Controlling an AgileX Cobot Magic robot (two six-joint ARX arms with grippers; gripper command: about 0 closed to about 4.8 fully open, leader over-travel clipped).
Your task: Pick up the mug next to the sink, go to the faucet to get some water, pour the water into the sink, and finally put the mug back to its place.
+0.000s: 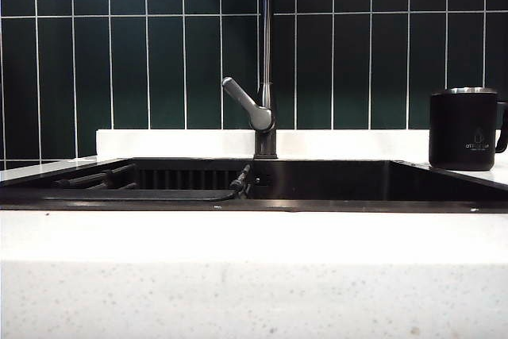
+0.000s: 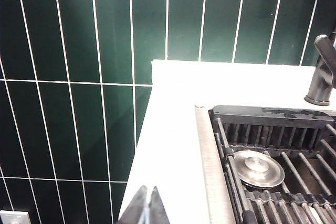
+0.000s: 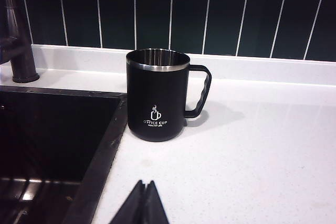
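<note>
The mug (image 3: 156, 96) is a matte black cylinder with a bright steel rim, a black loop handle with finger ridges, and a small pale cup logo with lettering under it. It stands upright on the white speckled worktop (image 3: 252, 145), just beside the edge of the sink (image 1: 333, 184), handle turned away from the basin. The sink is a wide black rectangle with a ribbed back wall; a round steel drain cover (image 2: 258, 168) lies among dark bars at its floor. The faucet (image 1: 267, 69) is a slim dark pipe, cut off at the top in the exterior view, with a grey angled lever. Glossy dark green tiles with white grout cover the wall (image 1: 151, 61). The left hand (image 2: 148, 211) is closed and empty, over the worktop's corner. The right hand (image 3: 143, 203) is closed and empty too, near the mug but apart from it. Only the tips of either show.
</note>
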